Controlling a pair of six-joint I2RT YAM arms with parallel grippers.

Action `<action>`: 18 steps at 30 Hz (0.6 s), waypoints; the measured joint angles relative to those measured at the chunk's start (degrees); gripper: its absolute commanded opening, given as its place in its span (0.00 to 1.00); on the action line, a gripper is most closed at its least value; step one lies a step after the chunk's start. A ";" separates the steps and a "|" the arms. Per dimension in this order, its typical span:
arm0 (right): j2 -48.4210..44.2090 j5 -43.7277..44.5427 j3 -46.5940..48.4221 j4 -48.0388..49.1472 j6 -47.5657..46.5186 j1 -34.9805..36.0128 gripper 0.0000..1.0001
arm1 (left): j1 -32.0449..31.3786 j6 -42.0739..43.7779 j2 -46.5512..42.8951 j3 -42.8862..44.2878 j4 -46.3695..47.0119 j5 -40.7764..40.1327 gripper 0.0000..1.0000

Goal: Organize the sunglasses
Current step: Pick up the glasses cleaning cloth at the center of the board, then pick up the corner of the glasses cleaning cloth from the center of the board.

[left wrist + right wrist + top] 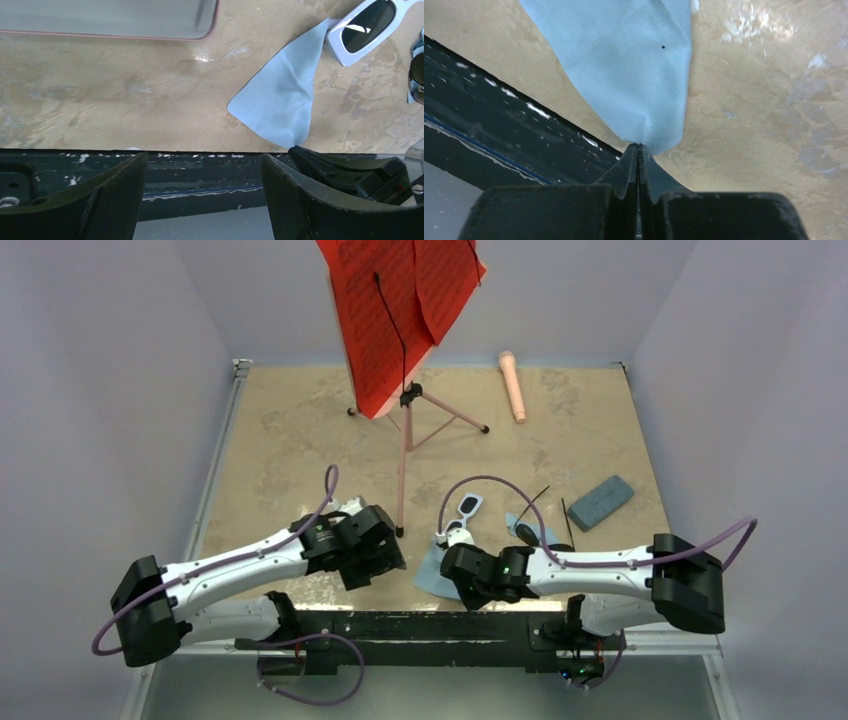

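**Mia:** Black is the nearest thing, a long black bar point(420, 625) at the near edge of the bench point(280, 440). What are the arms doing?

**Tom:** The right tool point(638, 146) is low by that bar. Its two fingers are pressed tight together, and they pinch the near tip of a blue cloth point(624, 65). The rest of the cloth lies flat on the bench.

**Mia:** And the other one?

**Tom:** The left tool point(203, 159) is off to the left of the cloth. Its fingers stand wide apart, with nothing between them.

**Mia:** Where are the sunglasses?

**Tom:** Just past the cloth. The white sunglasses point(367, 27) lie with one corner at the cloth's far tip. The black sunglasses point(527, 533) lie just to the right of them, close to the right arm. Their thin arms stick out toward the far side. Both pairs lie on the bench, apart from the tools.

**Mia:** What's further back?

**Tom:** A grey-blue case point(600, 502) lies flat on the right, just beyond the black pair. In the middle, a stand point(405, 440) on three thin legs holds up a big red sheet point(400, 310). At the back, near the wall, lies a pink toy microphone point(512, 385).
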 measured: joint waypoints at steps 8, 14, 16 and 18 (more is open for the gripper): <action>-2.36 -2.16 -2.91 1.16 0.70 0.00 0.00 | -3.37 -3.10 12.96 5.90 4.17 -2.69 0.70; -1.99 -2.69 -2.93 3.34 1.07 0.00 0.00 | -4.55 -3.10 23.61 11.37 5.40 -2.71 0.53; -2.19 -2.80 -3.26 3.96 1.31 0.00 0.00 | -4.79 -3.06 25.64 12.20 5.68 -2.64 0.48; -2.69 -2.82 -4.02 4.39 1.46 0.00 0.00 | -4.83 -2.75 26.97 12.24 6.10 -2.27 0.41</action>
